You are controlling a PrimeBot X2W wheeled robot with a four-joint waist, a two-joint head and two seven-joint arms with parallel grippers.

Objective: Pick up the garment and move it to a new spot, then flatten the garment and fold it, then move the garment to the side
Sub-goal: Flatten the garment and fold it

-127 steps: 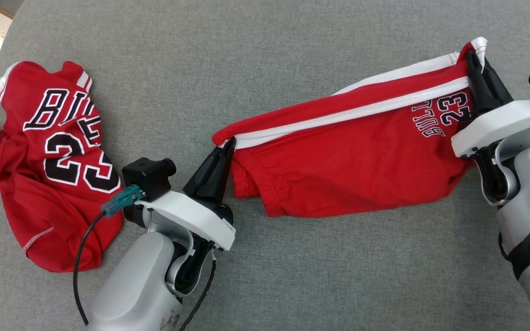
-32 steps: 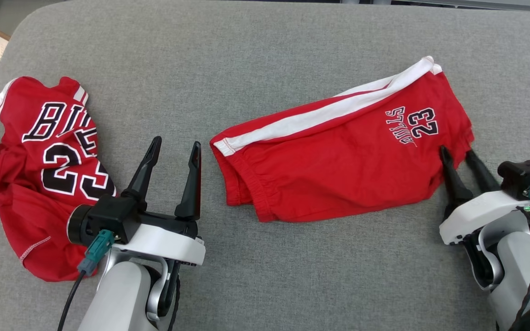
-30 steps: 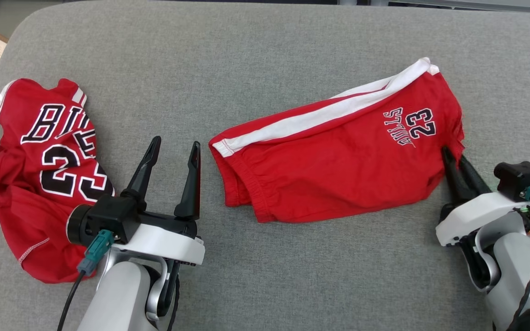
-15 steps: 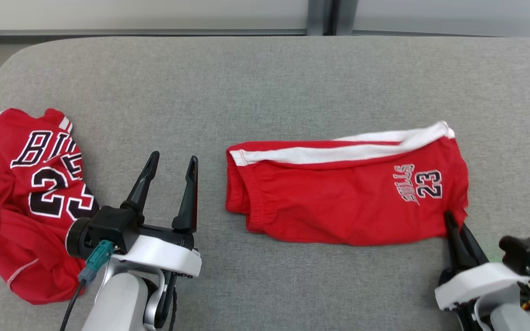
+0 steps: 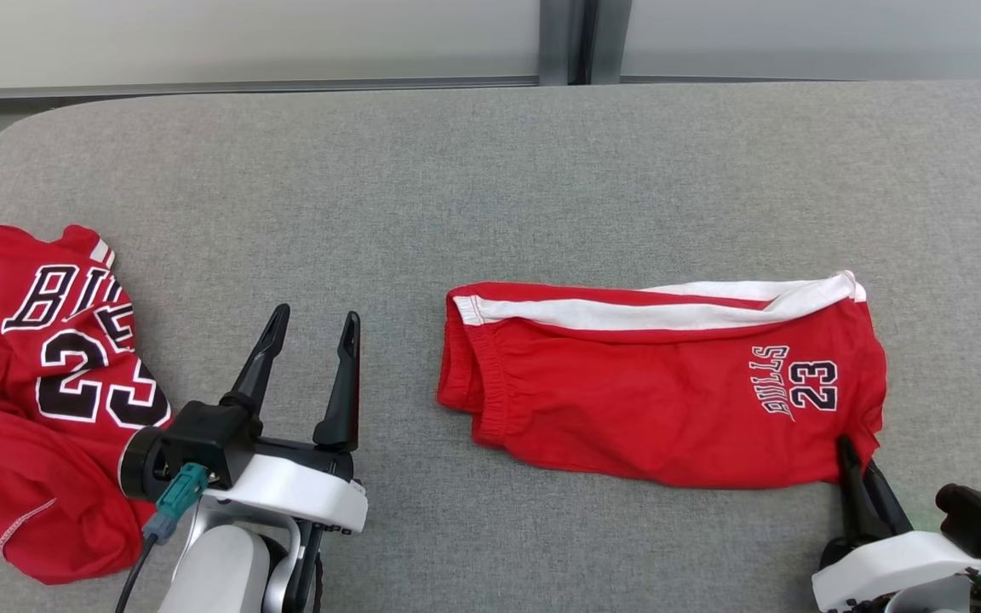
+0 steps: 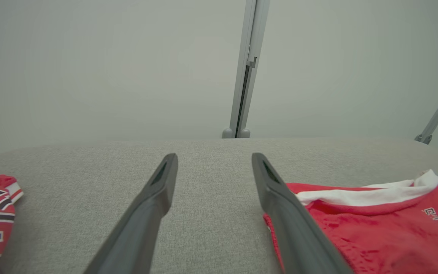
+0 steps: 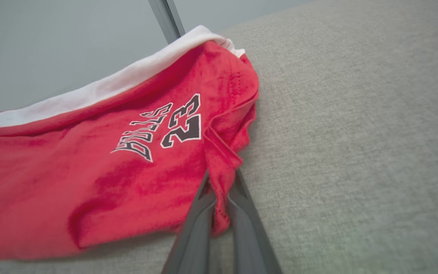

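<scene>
the right gripper point(image 5: 853, 454) had its jaws pressed together on a small fold of red cloth, at the near right corner of the shorts point(image 5: 652, 400). in the right wrist view i saw its fingers point(image 7: 198, 219) meeting on this pinched hem, and the cloth went down between them. the corner was pulled into a narrow ridge, which ran up beside the "bulls 23" print. the rest of the shorts lay on the cushion point(image 5: 490, 187), to the right of the middle, with the long side across my view. the waistband end pointed to the left, and a white stripe ran along the far edge.

the left gripper point(image 5: 316, 312) had its jaws wide apart with nothing between them. it stood over bare cushion, just left of the waistband end, and the fingertips did not touch the fabric. in the left wrist view the shorts showed beside the right finger.

a jersey point(image 5: 39, 383) lay crumpled at the left edge of the cushion, well apart from the shorts. behind the cushion was a pale wall with a grey post point(image 6: 247, 68).
</scene>
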